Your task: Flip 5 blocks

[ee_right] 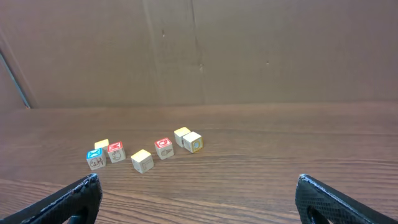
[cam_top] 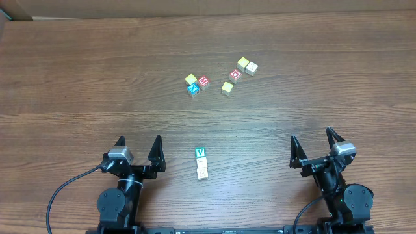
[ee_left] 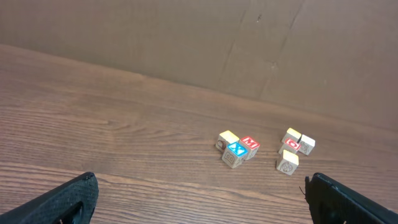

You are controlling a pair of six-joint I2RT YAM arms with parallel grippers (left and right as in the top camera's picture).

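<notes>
Now ten small blocks can be seen on the brown wooden table [cam_top: 78,78]. Three of them are lined up in a short row [cam_top: 202,164] close to the robot, between the two arms. The green V block [cam_top: 201,153] is set at the far end of that row. Two pale blocks [cam_top: 203,170] are set right behind it, touching, on the robot's side.

Farther out, near the middle of the table, a group of three [cam_top: 197,83] is packed close together. It is made up of a yellow block [cam_top: 190,79], a red M block [cam_top: 204,81] and a blue block [cam_top: 193,89]. Just to the right, a group of four [cam_top: 239,73] is found. At its far end, a second yellow block [cam_top: 242,63] and a light block [cam_top: 251,68] are set touching. A red block [cam_top: 236,75] is placed just beside them, and a third yellow block [cam_top: 227,88] is set a little apart, nearer the robot.

The left claw [cam_top: 138,140] is held wide open, and nothing is held in it. It is kept well above the table, to the left of the row and well apart from it. The right claw [cam_top: 311,135] is also spread wide, with nothing gripped, well off to the right of the row. From each wrist camera, the two far groups can be seen well ahead of the open fingers.
</notes>
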